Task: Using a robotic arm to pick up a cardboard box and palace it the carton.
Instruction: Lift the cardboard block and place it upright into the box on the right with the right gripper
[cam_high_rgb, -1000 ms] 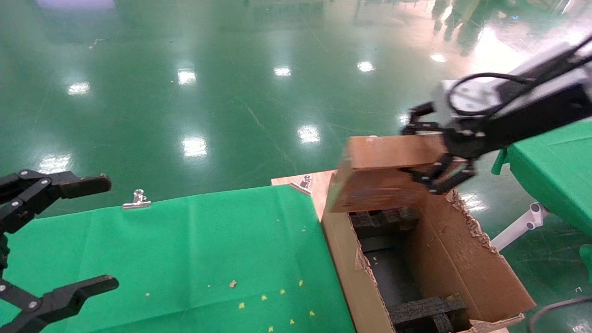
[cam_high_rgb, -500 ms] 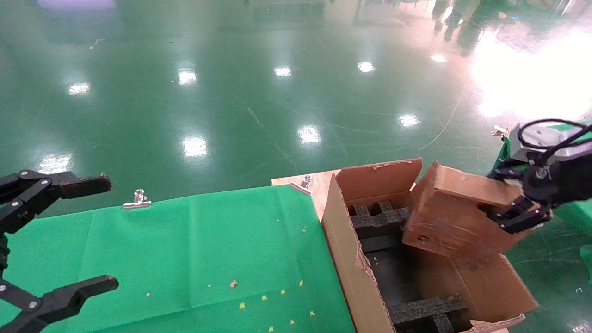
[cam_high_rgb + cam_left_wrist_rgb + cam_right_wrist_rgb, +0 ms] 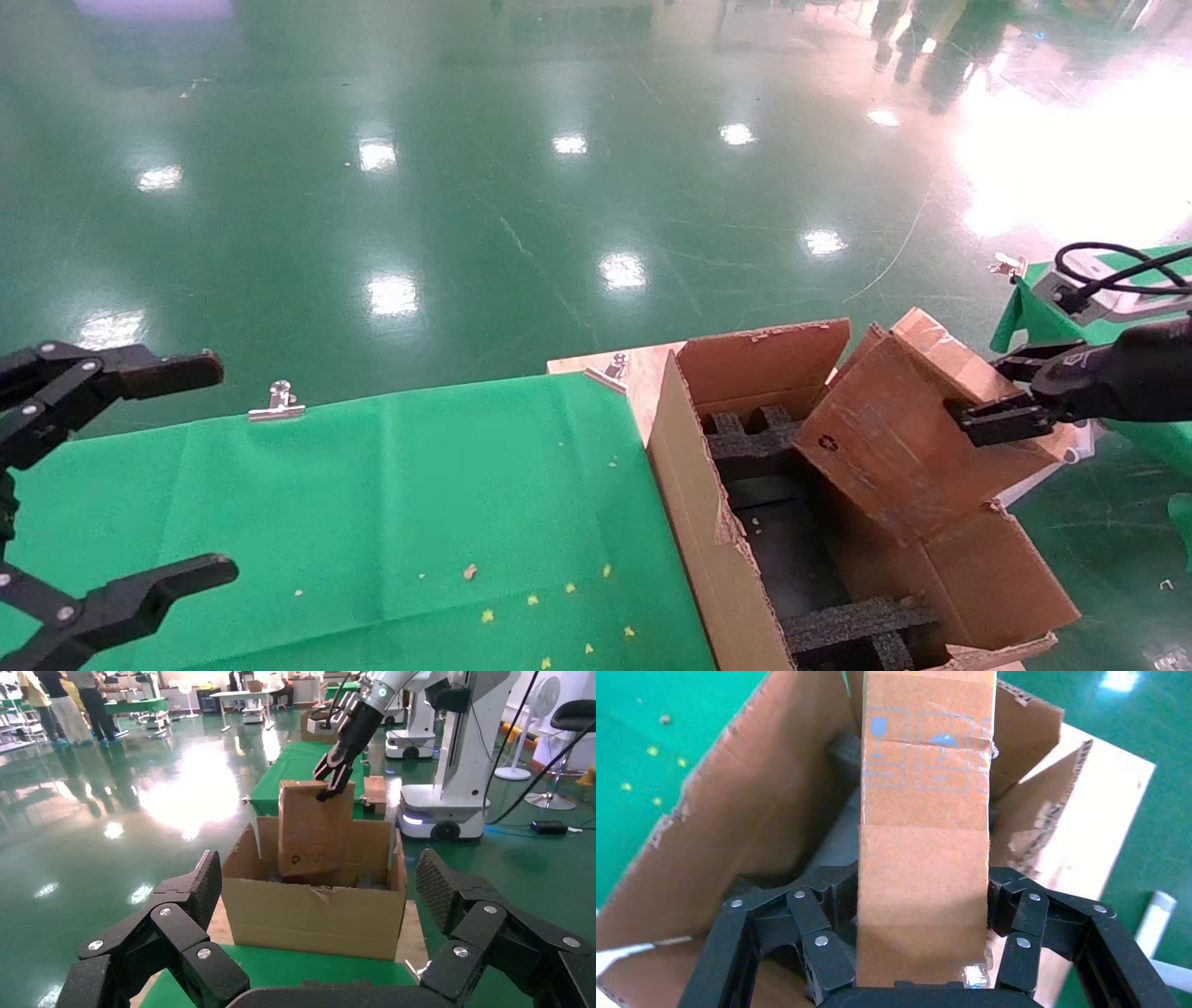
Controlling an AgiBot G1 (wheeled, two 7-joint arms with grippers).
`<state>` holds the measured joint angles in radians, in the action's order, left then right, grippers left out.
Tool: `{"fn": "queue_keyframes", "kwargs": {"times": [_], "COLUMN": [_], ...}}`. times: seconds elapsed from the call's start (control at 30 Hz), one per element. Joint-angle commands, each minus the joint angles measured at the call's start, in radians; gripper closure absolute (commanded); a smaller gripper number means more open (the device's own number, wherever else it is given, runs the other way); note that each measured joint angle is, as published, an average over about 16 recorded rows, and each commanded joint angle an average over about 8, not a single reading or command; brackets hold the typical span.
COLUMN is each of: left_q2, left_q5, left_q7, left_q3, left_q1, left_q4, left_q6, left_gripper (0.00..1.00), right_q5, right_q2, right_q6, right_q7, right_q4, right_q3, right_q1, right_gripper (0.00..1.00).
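My right gripper (image 3: 1001, 410) is shut on the small brown cardboard box (image 3: 894, 429), with a finger on each of its two sides (image 3: 923, 903). The box is tilted, its lower end down inside the open carton (image 3: 689, 503) on the right-hand side, above the black foam inserts (image 3: 745, 438). The left wrist view shows the box (image 3: 313, 825) standing in the carton (image 3: 316, 913) with the white robotic arm (image 3: 365, 720) reaching down to it. My left gripper (image 3: 121, 475) is open and empty over the green table at the far left.
A green cloth covers the table (image 3: 372, 503), clipped at its far edge by metal clips (image 3: 276, 401). The carton stands on a wooden board (image 3: 633, 373) at the table's right end. Another green table (image 3: 1145, 419) lies to the right. Shiny green floor lies beyond.
My right gripper has swung the box from above the carton's far flap to the right and down, and tilted it so its lower end now sits inside the carton. The left arm has not moved.
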<state>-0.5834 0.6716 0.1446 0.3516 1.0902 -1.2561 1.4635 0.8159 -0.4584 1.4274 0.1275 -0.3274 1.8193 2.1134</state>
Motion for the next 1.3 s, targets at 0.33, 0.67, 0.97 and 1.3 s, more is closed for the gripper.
{"fn": "queue_keyframes", "kwargs": {"times": [0.33, 0.67, 0.97, 1.3], "left_q2": [0.0, 0.0, 0.0, 0.0], "left_q5": [0.0, 0.0, 0.0, 0.0], "left_q7": [0.0, 0.0, 0.0, 0.0], "left_q3": [0.0, 0.0, 0.0, 0.0], "left_q1": [0.0, 0.0, 0.0, 0.0], "left_q4": [0.0, 0.0, 0.0, 0.0], "left_q6": [0.0, 0.0, 0.0, 0.0], "left_gripper": [0.0, 0.0, 0.0, 0.0], "right_q5": [-0.065, -0.054, 0.012, 0.076], "right_q2": [0.006, -0.011, -0.042, -0.03], "right_q6": [-0.013, -0.049, -0.143, -0.183], "right_q7": [0.036, 0.099, 0.291, 0.547], "right_q4": [0.016, 0.022, -0.004, -0.157], "right_q3": [-0.02, -0.009, 0.035, 0.086], "right_q1": [-0.061, -0.075, -0.072, -0.048], "right_gripper": [1.0, 1.0, 1.0, 1.0]}}
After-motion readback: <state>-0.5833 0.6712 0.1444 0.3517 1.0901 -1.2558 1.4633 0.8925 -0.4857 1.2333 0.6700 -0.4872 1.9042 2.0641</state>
